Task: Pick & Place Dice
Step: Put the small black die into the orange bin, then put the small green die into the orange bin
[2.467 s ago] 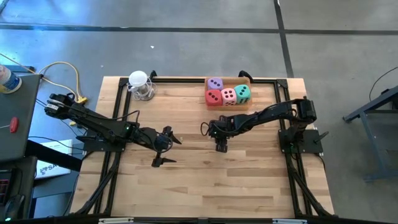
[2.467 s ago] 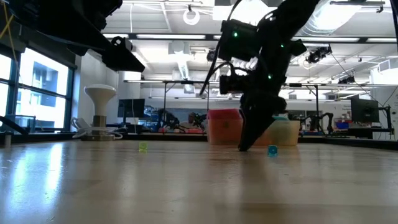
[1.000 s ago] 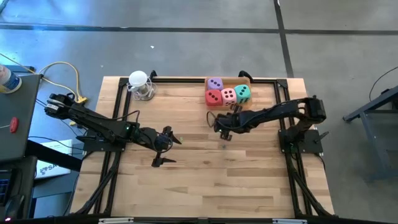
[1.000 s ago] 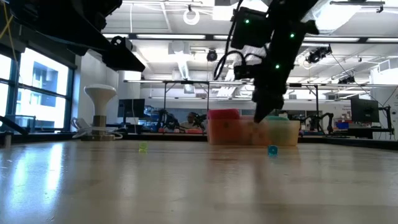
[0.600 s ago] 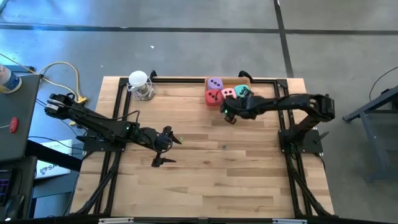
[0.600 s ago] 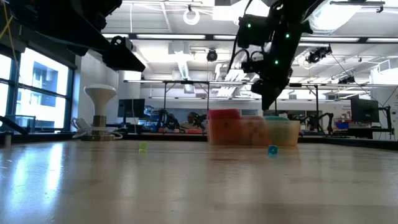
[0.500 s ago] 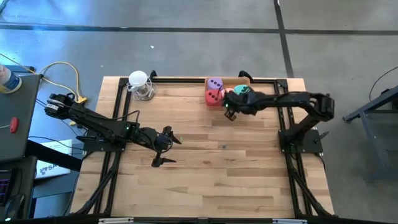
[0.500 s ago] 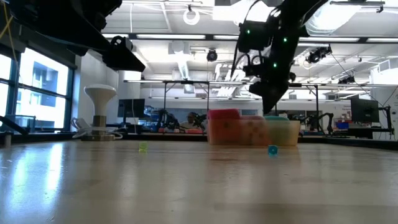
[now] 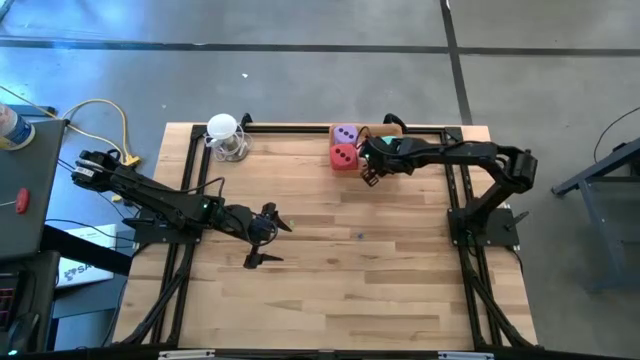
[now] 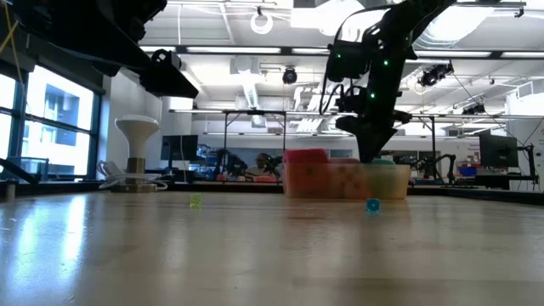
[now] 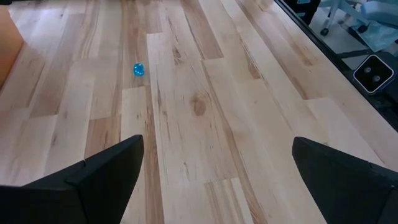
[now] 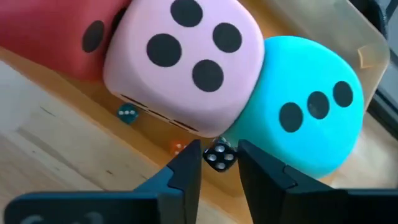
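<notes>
Low over the wooden worktop (image 9: 330, 280), my right fingers (image 12: 186, 171), nearly closed, seem to pinch a tiny black die (image 12: 219, 158) beside the pink die (image 12: 183, 59) and teal die (image 12: 305, 112). It looks hard, light and slippery, and I grip opposite corners. My left fingers (image 11: 106, 171) are spread wide, empty.

Four large dice can be counted: one red die (image 9: 343, 157), one purple die (image 9: 346, 134), one pink die (image 12: 183, 62) and one teal die (image 12: 301, 102). Beside the pink die there are three tiny dice: one black (image 12: 219, 157), one blue (image 12: 127, 112), one orange (image 12: 176, 147).
</notes>
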